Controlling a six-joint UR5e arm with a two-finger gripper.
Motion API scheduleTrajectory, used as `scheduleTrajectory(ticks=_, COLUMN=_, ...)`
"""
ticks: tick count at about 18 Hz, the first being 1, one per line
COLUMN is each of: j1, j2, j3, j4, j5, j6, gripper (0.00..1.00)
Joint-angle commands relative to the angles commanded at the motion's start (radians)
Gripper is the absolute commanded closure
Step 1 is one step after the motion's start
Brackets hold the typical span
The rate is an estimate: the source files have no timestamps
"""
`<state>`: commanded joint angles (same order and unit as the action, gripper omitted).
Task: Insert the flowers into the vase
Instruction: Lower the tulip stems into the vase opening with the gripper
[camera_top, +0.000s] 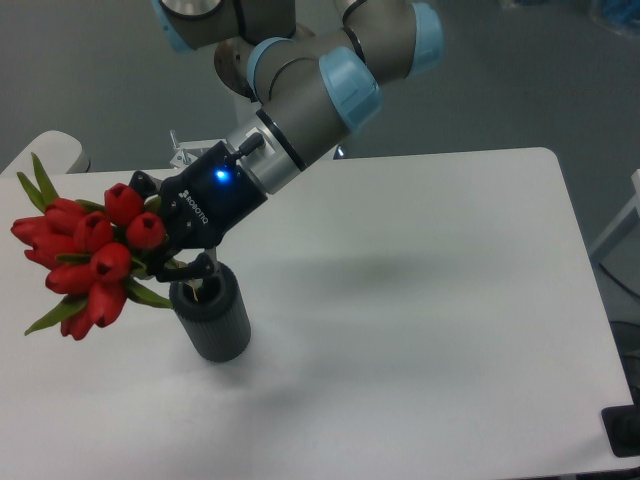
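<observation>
So the arm is reaching down from the top of the shot at a slant, and the gripper (172, 243) is sitting just above and to the left of the vase (212, 319). Its fingers are closing tight around the stems of the tulip bunch (82, 252), right behind the blooms, so it's got a firm hold on the flowers. The fingers themselves are mostly hiding behind buds and leaves, so I can't really say how narrow the gap is.

The bunch is lying almost sideways, red buds pointing out to the left of the vase and well past its wall, green leaves sticking out top and bottom. The stem ends are pointing down toward the vase mouth; one looks like it's dipping just inside the rim, but it's hard to be sure.

The vase itself is standing upright on the white table (420, 300), dark grey and ribbed, near the table's left side. A blue light is glowing on the gripper body.
</observation>
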<state>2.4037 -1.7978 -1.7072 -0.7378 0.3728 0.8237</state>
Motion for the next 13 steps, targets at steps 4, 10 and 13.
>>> scheduleTrajectory(ticks=4, j1=-0.002, j2=-0.002, j3=-0.023, j4=0.0, j5=0.0, j6=0.04, gripper=0.84)
scheduleTrajectory(ticks=10, j1=-0.002, j2=-0.028, j3=-0.04, j4=0.0, j5=-0.002, j6=0.075, gripper=0.84)
scheduleTrajectory(ticks=13, j1=0.002, j2=-0.032, j3=-0.06, j4=0.0, j5=-0.021, j6=0.1, gripper=0.84)
